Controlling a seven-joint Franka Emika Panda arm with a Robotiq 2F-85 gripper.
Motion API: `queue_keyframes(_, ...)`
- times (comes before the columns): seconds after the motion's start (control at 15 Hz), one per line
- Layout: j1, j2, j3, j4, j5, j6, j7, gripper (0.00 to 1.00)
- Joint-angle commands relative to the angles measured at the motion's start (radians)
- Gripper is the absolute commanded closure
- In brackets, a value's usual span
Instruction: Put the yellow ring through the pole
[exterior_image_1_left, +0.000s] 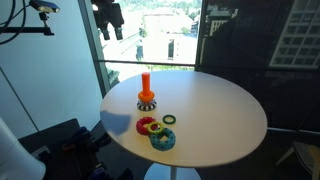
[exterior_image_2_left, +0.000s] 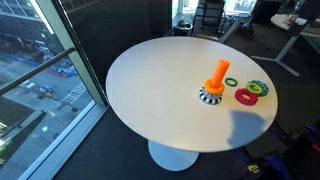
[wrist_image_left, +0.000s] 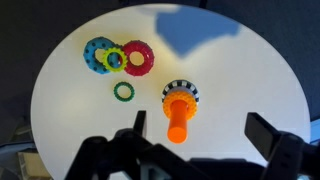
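The yellow ring (wrist_image_left: 102, 62) lies near the edge of the round white table (wrist_image_left: 230, 70), overlapping a blue ring (wrist_image_left: 92, 48) and a red toothed ring (wrist_image_left: 140, 58). It also shows in both exterior views (exterior_image_1_left: 155, 126) (exterior_image_2_left: 256, 89). The pole (wrist_image_left: 179, 115) is an upright orange peg on a black-and-white striped base (wrist_image_left: 181, 90); it shows in both exterior views (exterior_image_1_left: 146, 86) (exterior_image_2_left: 219, 74). My gripper (wrist_image_left: 200, 130) is open and empty, high above the table with the pole between its fingers in the wrist view. In an exterior view it (exterior_image_1_left: 109, 28) hangs near the top edge.
A small dark green ring (wrist_image_left: 124, 91) lies alone between the ring cluster and the pole. The table stands beside large windows (exterior_image_1_left: 150, 30). Office chairs and desks (exterior_image_2_left: 210, 15) stand beyond the table.
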Motion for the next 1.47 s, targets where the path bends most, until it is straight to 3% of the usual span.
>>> queue_keyframes(0.0, -0.001, 0.024, -0.016, 0.05, 0.017, -0.023, 0.004, 0.0)
queue_keyframes(0.73, -0.08, 0.216, -0.12, 0.195, 0.035, -0.138, 0.005, 0.0)
queue_keyframes(1.13, -0.126, 0.323, -0.163, 0.169, 0.04, -0.036, 0.019, 0.0)
queue_keyframes(1.4, -0.137, 0.397, -0.166, 0.134, 0.036, 0.125, 0.065, 0.0)
